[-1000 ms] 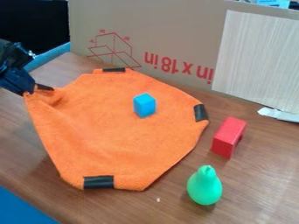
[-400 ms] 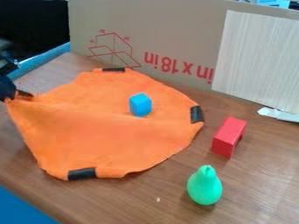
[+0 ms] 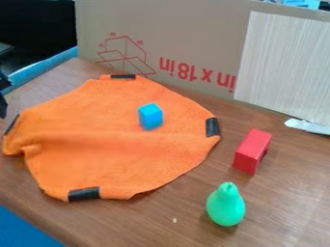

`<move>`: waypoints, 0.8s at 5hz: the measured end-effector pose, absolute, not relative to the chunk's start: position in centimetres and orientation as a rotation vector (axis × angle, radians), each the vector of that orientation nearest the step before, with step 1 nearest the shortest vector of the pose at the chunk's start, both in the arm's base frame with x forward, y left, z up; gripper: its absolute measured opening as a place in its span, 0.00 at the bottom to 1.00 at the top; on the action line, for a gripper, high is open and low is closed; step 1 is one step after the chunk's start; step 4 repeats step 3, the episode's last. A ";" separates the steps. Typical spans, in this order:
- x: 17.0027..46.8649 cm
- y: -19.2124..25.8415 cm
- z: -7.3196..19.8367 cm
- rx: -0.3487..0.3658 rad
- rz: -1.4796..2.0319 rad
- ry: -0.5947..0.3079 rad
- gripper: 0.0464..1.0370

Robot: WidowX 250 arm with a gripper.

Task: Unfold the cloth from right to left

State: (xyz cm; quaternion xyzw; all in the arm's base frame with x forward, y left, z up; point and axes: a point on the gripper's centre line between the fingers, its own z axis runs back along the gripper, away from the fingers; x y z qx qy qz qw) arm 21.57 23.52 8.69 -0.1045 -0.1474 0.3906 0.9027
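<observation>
At the left edge of the camera view, a small part of the black gripper [image 3: 3, 103] shows, just above and left of the cloth's left corner. The orange cloth [image 3: 122, 154] lies spread over the left and middle of the table, with black patches on its edges and a low ridge across its left half. Its left corner rests on the table, apart from the gripper. A blue block [image 3: 151, 116] sits on the cloth, right of its middle.
A red block [image 3: 252, 151] stands right of the cloth, and a green pear-shaped toy [image 3: 226, 204] is nearer the front. A cardboard panel [image 3: 187, 29] borders the back. White scrap [image 3: 308, 126] lies at the right edge.
The gripper has moved left, mostly out of view, and let go of the cloth's left corner, which has dropped to the table. The cloth and blue block have shifted slightly left.
</observation>
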 end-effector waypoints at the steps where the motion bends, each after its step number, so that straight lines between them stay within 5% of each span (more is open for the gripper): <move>1: 21.1 23.5 8.5 -0.184 0.801 -0.258 0.74; 2: 22.2 22.0 9.4 -0.083 0.525 -0.290 0.96; 4: 23.6 20.1 11.5 -0.033 0.322 -0.310 0.96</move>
